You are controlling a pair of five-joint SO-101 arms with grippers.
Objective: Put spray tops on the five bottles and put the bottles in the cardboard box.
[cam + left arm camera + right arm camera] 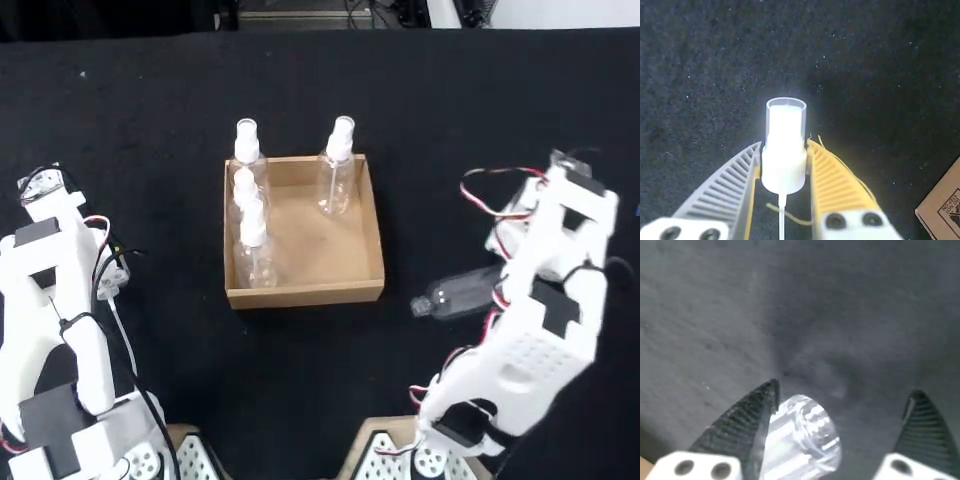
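My left gripper (pixel 784 146) is shut on a white spray top (pixel 784 160) with a clear cap, its thin tube hanging back between the fingers. In the high view it sits left of the cardboard box (pixel 305 293), low over the black table. My right gripper (pixel 845 390) is open around a clear bottle (pixel 802 435) whose open threaded neck points outward, lying against one finger. In the high view that uncapped bottle (pixel 455 296) lies level, right of the box, sticking out from under the right gripper (pixel 503 288). Several capped bottles (pixel 252 240) stand upright in the box.
Three of the capped bottles line the box's left wall and one (pixel 337 170) stands in its far right corner. A corner of the box (pixel 942 202) shows near the left gripper. The black table (pixel 420 110) is bare beyond the box.
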